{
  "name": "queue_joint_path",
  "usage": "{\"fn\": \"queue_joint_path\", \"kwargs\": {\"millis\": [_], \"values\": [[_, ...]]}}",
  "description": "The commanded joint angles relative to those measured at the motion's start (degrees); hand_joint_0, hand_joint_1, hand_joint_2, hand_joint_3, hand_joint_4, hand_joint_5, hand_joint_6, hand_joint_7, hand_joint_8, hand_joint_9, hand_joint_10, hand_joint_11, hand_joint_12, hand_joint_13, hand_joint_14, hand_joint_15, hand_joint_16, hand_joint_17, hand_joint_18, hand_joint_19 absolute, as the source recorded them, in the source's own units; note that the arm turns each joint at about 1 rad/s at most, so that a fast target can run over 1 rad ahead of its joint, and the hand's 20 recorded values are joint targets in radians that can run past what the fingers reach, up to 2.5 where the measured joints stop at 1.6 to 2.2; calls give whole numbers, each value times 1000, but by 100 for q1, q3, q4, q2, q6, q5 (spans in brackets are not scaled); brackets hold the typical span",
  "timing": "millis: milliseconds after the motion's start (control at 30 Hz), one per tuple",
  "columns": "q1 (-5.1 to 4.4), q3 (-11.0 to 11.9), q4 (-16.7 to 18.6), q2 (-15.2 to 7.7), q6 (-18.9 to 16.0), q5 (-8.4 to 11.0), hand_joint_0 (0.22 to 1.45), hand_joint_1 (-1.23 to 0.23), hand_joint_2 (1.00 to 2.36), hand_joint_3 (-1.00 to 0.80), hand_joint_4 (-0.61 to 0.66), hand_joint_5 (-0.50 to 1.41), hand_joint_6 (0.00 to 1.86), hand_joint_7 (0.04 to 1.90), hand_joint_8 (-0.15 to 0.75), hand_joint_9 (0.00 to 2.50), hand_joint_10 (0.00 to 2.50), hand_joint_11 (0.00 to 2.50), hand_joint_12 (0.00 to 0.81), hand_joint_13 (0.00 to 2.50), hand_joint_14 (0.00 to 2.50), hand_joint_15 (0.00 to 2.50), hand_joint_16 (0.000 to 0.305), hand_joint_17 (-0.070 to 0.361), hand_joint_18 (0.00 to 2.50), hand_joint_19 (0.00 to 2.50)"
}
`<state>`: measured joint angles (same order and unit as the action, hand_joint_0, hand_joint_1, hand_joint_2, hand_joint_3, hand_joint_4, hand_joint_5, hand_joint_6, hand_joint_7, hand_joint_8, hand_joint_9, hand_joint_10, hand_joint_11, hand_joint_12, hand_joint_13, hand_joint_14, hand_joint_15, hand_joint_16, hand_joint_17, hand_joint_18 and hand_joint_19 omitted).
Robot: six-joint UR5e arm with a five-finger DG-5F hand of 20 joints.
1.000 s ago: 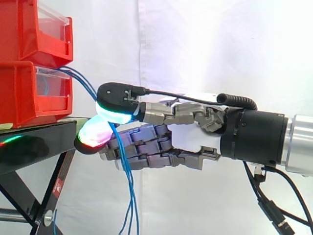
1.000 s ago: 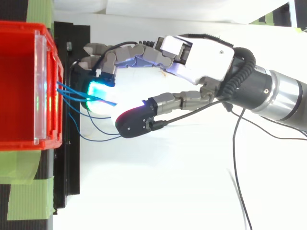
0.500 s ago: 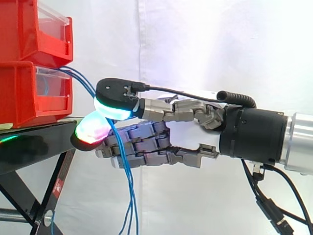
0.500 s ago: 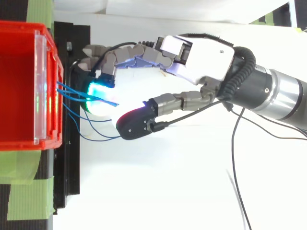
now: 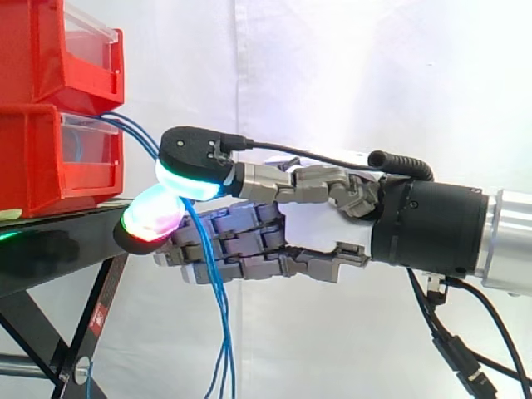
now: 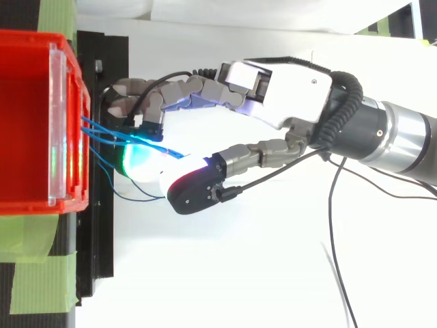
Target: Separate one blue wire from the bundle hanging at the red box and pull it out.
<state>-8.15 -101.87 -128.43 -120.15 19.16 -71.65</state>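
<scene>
Two red bins sit stacked at left on 1 black stand: upper bin and lower bin, each w/ 1 clear front panel. From above, the top bin's rim is visible, plus 2 patches of green tape on the stand.

Blue wires leave the front of the lower bin near its top edge, slope down to the right and then hang straight past the stand's edge. Approx. 4 strands show at the bin edge from above, but an exact count isn't possible where they overlap. 2 slack loops curve out below them over the stand.

1 hand reaches in level from the right, palm well clear of the bins. Its thumb pad, glowing cyan, sits just over 1 finger pad, glowing pink-green. The two pads are pressed close together. The wires run down btwn them, so the hand pinches the wires. How many strands sit inside the pinch can't be told. The remaining fingers stretch forward from the palm, behind the hanging strands. The finger pad lies just beside the stand's edge.

1 white curtain hangs behind.
</scene>
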Motion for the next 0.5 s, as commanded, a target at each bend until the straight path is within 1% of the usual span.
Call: {"fn": "queue_joint_path", "kwargs": {"millis": [0,133,333,467], "values": [[-2,18,11,0,0,2,634,-626,1009,-400,246,-180,697,992,291,396,3,133,351,206,3,124,54,121,132,193],[-2,88,20,0,26,19,622,-627,1008,-408,250,-175,652,1056,291,393,3,132,351,205,4,117,54,121,130,200],[50,88,2,-9,44,2,605,-610,1007,-423,251,-170,607,1106,294,385,3,123,354,204,3,126,54,121,127,209],[77,88,20,-9,88,-7,592,-604,1006,-440,246,-159,535,1202,294,374,2,117,356,200,4,131,54,122,120,209]]}}
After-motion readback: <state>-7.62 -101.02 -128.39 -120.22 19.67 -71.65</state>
